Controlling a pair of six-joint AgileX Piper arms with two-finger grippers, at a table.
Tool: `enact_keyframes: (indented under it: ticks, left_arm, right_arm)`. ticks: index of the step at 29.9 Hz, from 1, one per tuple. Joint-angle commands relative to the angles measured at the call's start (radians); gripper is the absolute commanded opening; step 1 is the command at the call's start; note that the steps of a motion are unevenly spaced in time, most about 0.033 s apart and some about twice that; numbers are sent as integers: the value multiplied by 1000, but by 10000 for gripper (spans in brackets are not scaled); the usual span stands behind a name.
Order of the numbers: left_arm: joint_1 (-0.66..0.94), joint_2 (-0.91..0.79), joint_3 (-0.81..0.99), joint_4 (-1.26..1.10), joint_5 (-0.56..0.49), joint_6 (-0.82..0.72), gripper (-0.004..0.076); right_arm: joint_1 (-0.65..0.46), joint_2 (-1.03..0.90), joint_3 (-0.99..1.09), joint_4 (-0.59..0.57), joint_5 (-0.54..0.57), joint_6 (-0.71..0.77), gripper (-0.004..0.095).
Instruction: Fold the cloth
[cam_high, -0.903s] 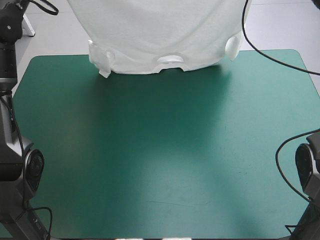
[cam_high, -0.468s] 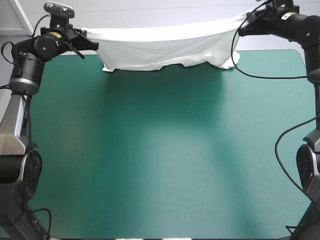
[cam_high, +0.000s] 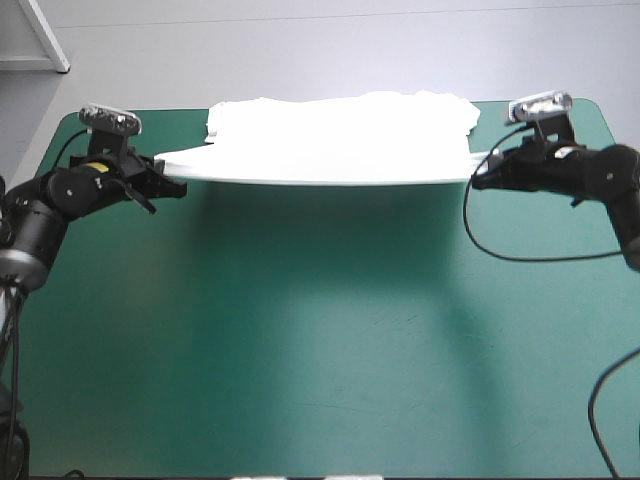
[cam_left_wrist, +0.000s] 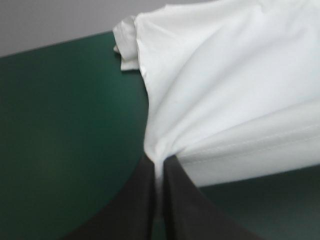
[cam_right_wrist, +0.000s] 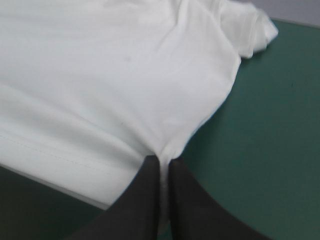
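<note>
Toward twelve o'clock over the teal-green surface (cam_high: 320, 350), the soft white T-shirt (cam_high: 340, 140) spreads taut, stitched hem pinched by left pincer (cam_high: 172, 187) at nine, right pincer (cam_high: 480, 178) at three.

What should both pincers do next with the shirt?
Probably pull both toward the near edge while lowering, to lay it flat: the left pincer and right pincer each pinch the T-shirt by its hem, taut above the teal-green cover, its far part resting at the far edge.
</note>
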Motion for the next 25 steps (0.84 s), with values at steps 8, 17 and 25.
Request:
enact_keyframes:
  ticks: [8,17,25]
  left_arm:
    - [13,-373,298,-41,114,-8,21]
    - [15,-517,462,135,375,-165,21]
    - [15,-589,581,138,488,-222,19]
  right_arm:
    - [-5,-482,426,-136,-43,146,5]
    - [-5,-672,597,-269,119,280,-4]
    - [-5,-683,728,-265,194,341,-4]
